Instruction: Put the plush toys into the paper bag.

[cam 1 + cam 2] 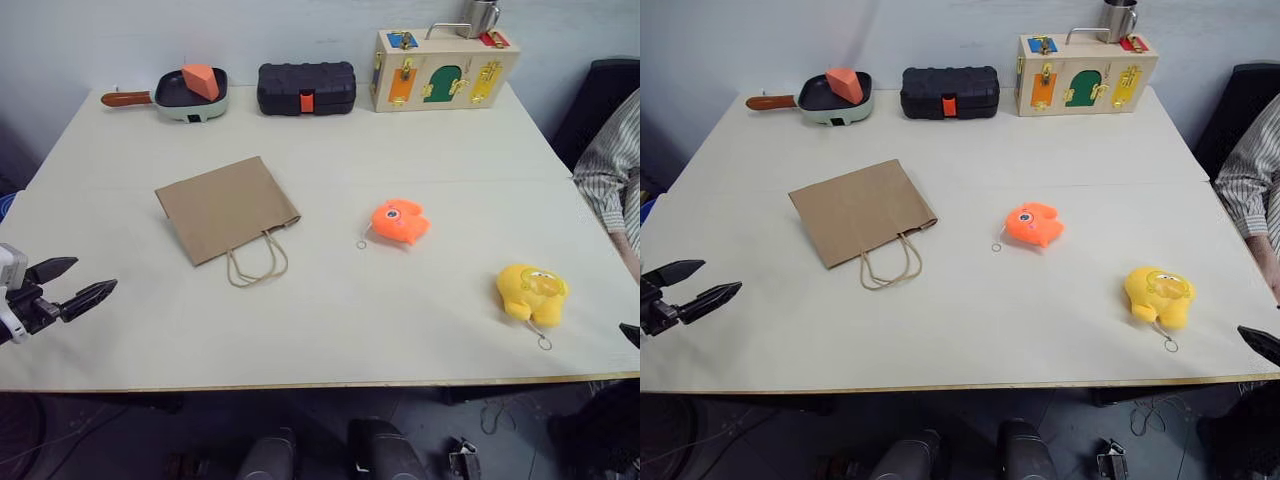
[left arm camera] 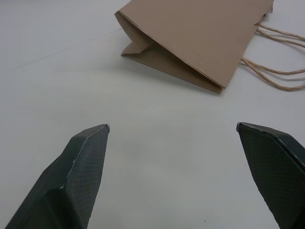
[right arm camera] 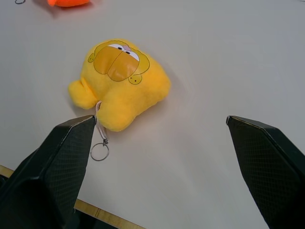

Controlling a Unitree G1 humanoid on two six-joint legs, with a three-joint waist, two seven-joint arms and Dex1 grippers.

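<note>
The brown paper bag (image 1: pixel 225 208) lies flat on the table left of centre, its two loop handles (image 1: pixel 256 262) pointing toward the front edge. An orange plush toy (image 1: pixel 400 221) with a key ring rests right of the bag. Near the front right lies a yellow plush toy (image 1: pixel 532 293), also with a ring. My left gripper (image 1: pixel 95 274) hovers open at the front left, well short of the bag (image 2: pixel 190 38). At the front right corner my right gripper (image 3: pixel 160 118) is open, just short of the yellow toy (image 3: pixel 119 81), with nothing between its fingers.
Along the back edge stand a pan (image 1: pixel 190 95) holding an orange wedge block (image 1: pixel 201 80), a black case (image 1: pixel 306 88), and a wooden latch box (image 1: pixel 445 70) with a metal cup (image 1: pixel 482 17) on top of it. A person's striped sleeve (image 1: pixel 610 170) reaches in at the right.
</note>
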